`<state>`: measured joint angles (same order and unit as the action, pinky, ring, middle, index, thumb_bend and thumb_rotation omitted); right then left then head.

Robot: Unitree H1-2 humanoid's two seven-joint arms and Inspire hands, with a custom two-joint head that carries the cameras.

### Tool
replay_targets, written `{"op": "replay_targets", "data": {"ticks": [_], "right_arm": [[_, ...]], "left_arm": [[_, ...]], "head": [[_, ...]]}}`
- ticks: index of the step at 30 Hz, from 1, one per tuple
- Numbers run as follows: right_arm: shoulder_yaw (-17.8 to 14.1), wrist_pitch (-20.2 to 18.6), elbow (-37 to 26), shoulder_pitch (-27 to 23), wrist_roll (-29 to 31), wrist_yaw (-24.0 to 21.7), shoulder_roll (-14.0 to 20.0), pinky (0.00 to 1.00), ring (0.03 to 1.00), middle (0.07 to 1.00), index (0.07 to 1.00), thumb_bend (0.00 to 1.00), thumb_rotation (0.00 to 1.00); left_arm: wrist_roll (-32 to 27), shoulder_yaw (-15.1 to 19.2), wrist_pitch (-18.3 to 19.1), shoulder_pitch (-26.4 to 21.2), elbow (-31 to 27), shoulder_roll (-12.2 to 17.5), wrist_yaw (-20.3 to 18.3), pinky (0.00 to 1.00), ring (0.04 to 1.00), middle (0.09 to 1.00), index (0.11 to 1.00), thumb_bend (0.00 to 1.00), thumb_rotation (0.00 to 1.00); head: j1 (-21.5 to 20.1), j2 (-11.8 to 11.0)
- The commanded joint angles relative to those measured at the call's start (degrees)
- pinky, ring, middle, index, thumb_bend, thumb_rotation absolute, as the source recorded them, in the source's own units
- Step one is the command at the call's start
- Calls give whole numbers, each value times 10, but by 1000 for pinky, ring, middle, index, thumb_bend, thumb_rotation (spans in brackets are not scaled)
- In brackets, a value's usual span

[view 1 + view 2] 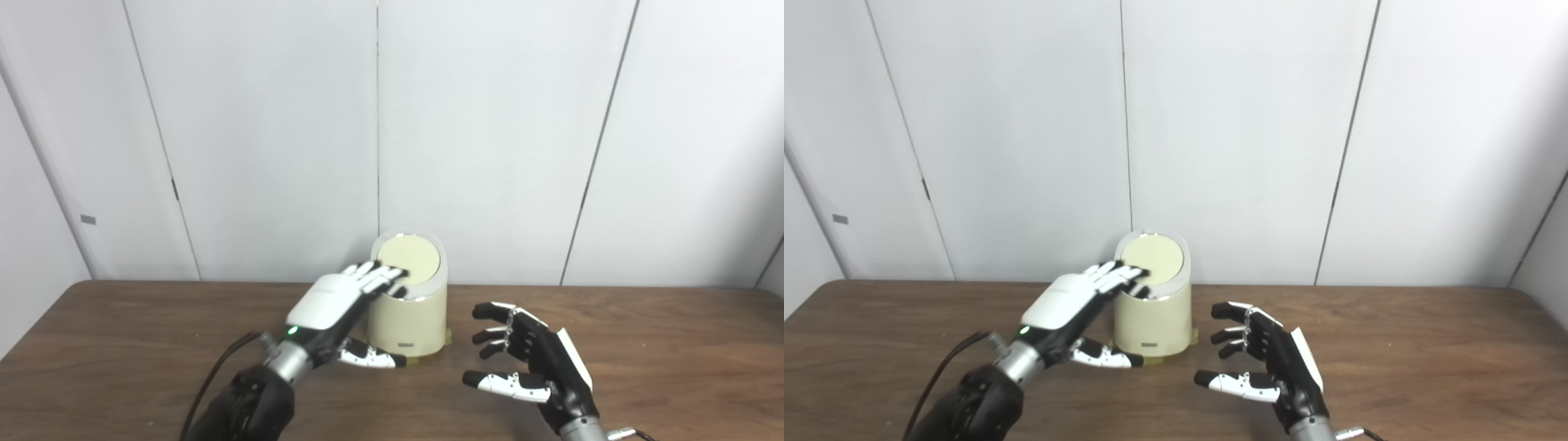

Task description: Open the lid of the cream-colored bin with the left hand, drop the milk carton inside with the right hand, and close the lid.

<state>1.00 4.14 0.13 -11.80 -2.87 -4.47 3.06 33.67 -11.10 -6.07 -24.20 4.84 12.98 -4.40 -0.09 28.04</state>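
Observation:
A cream-colored bin (409, 318) stands on the wooden table (674, 343) near the back middle. Its round lid (409, 260) lies down on the rim. My left hand (334, 303) is open, palm down, with its fingertips (383, 274) moving over the lid's front left edge and its thumb beside the bin's lower wall. My right hand (527, 358) is open to the right of the bin, fingers spread, holding nothing. No milk carton shows in either view.
White wall panels (490, 141) stand just behind the table's far edge. A black cable (214, 373) runs along my left forearm. Bare wood lies to the left and right of the bin.

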Motion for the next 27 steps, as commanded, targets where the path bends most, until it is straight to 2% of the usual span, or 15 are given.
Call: {"op": "replay_targets", "data": {"ticks": [1,4,6,8,12,14,16,18,20,27], "right_arm": [[-1,9,-20,-16,4,5,-1,477,594,730,677,626,0],[-2,11,-20,-16,3,6,0,481,593,737,680,631,0],[-3,13,-19,-15,6,5,0,482,592,737,682,641,0],[-6,16,-19,-14,14,3,0,483,597,737,687,662,0],[-10,9,-26,-9,27,1,0,485,608,746,730,699,1],[-10,6,-30,-6,29,0,2,494,620,754,751,714,29],[-10,4,-35,-2,27,1,4,505,639,761,771,727,65],[-9,2,-37,1,25,1,5,508,643,760,773,730,72],[-8,5,-38,4,24,1,5,522,658,764,782,740,91],[-4,-7,-49,9,17,4,2,550,688,779,791,757,126]], "left_arm": [[-50,27,-9,-4,-21,-8,22,881,989,984,953,762,315],[-121,61,-17,33,-24,-24,20,851,934,936,940,746,297],[-191,81,-18,57,-24,-31,1,839,904,916,934,740,283],[-245,96,-18,84,-26,-36,-12,757,848,884,921,756,260],[-291,112,-31,128,-29,-40,-13,656,764,829,904,771,276],[-317,116,-37,140,-26,-41,-21,623,721,788,876,749,238],[-335,119,-39,149,-25,-43,-26,584,663,737,833,748,208],[-341,120,-43,153,-22,-42,-30,577,649,722,820,749,203],[-344,119,-50,156,-17,-39,-33,583,648,717,806,747,211],[-347,114,-36,162,-38,-36,-43,584,656,731,791,746,207]], "head": [[0,0],[2,-1],[1,-1],[-1,1],[-2,4],[-4,5],[-2,9],[-1,9],[-2,9],[-10,14]]}}
